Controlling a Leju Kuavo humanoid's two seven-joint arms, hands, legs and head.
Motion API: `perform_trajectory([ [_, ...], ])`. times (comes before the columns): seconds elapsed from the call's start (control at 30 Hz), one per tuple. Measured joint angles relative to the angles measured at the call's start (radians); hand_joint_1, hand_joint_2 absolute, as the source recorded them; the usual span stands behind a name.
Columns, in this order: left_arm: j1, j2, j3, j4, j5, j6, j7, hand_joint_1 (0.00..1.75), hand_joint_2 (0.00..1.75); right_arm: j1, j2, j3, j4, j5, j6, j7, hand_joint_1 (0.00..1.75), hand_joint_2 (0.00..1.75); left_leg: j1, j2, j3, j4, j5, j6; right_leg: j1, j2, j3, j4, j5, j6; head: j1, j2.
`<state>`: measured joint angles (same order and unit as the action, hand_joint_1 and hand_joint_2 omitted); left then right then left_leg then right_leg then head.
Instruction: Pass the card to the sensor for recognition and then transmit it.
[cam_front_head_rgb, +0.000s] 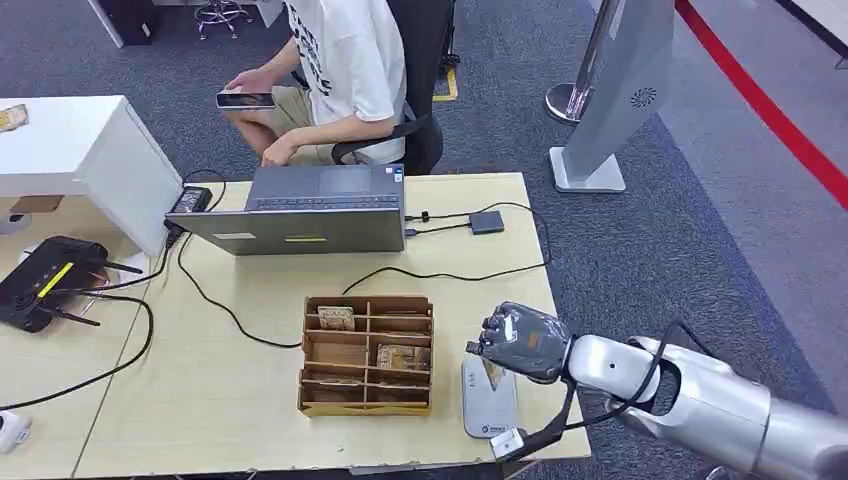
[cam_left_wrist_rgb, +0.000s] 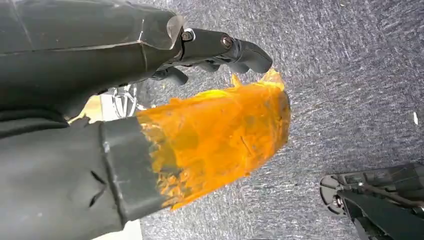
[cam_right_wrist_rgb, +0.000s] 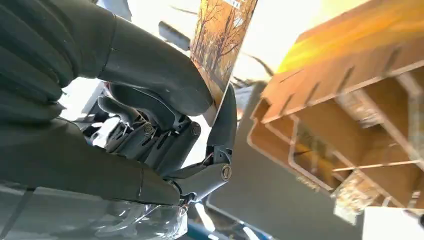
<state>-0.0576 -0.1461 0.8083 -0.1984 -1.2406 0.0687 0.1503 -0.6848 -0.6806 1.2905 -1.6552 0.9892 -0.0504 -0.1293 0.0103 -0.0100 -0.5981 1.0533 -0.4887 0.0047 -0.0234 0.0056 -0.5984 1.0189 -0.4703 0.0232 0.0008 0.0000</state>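
My right hand (cam_front_head_rgb: 520, 340) hovers over the grey flat sensor (cam_front_head_rgb: 488, 408) at the table's near right, just right of the cardboard card box (cam_front_head_rgb: 368, 353). In the right wrist view the thumb and a dark finger (cam_right_wrist_rgb: 225, 125) pinch a card (cam_right_wrist_rgb: 220, 40) printed with an autumn-tree picture. The card stands on edge between them, above the grey sensor plate (cam_right_wrist_rgb: 280, 195). The box (cam_right_wrist_rgb: 350, 100) holds more cards in its slots. My left hand (cam_left_wrist_rgb: 150, 75) hangs over the carpet, its thumb wrapped in orange tape (cam_left_wrist_rgb: 220, 140), and nothing shows in its fingers.
A grey laptop (cam_front_head_rgb: 310, 210) with cables and a small adapter (cam_front_head_rgb: 487, 221) sits at the table's far side. A seated person (cam_front_head_rgb: 340, 70) holds a phone behind it. A black router (cam_front_head_rgb: 45, 280) lies at the left. A grey stand (cam_front_head_rgb: 610, 110) rises at the right.
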Motion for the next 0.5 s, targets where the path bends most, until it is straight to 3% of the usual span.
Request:
perform_trajectory([
  [0.27, 0.0, 0.0, 0.011, 0.0, -0.002, 0.006, 0.0, 0.0, 0.0, -0.004, -0.002, 0.059, 0.0, -0.042, 0.039, -0.029, 1.75, 1.75, 0.0, 0.0, -0.001, 0.0, 0.0, 0.0, 0.0, 0.0, 0.0, 0.0, 0.0, 0.0, 0.0, 0.0],
  [0.5, 0.0, -0.002, 0.015, 0.0, -0.007, 0.006, 0.0, 0.0, 0.0, -0.045, 0.038, 0.098, 0.008, -0.013, 0.07, -0.016, 1.75, 1.75, 0.0, 0.0, 0.0, 0.0, 0.0, 0.0, 0.0, 0.0, 0.0, 0.0, 0.0, 0.0, 0.0, 0.0],
])
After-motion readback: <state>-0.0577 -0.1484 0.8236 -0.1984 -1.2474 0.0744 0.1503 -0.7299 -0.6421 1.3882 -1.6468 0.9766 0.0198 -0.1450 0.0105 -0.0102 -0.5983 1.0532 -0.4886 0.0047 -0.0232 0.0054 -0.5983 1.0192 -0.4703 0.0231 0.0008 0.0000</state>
